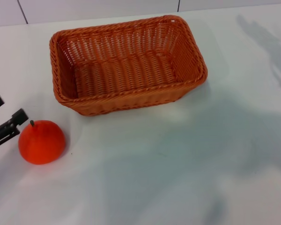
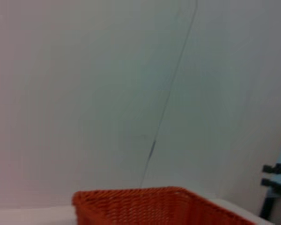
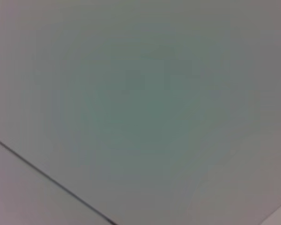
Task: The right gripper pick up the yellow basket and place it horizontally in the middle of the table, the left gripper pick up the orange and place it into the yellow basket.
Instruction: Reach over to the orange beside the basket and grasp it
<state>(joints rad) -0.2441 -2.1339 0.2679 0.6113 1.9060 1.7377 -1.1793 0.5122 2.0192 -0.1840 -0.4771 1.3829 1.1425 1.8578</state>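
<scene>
The basket (image 1: 126, 65), orange-brown woven wicker, stands upright and empty on the white table (image 1: 178, 164), its long side running left to right in the head view. Its rim also shows in the left wrist view (image 2: 150, 204). The orange (image 1: 41, 141), bright with a short dark stem, sits on the table in front of the basket's left corner, apart from it. My left gripper (image 1: 10, 108), a black claw, reaches in from the left edge with its fingers spread; the nearer fingertip (image 1: 19, 116) is right beside the orange's upper left. My right gripper is out of the head view.
The table's back edge meets a pale wall (image 1: 98, 9) just behind the basket. A shadow (image 1: 267, 47) lies on the table at the back right. The left wrist view shows my right gripper's black fingers at its right edge. The right wrist view shows only a pale surface with a dark seam (image 3: 51, 180).
</scene>
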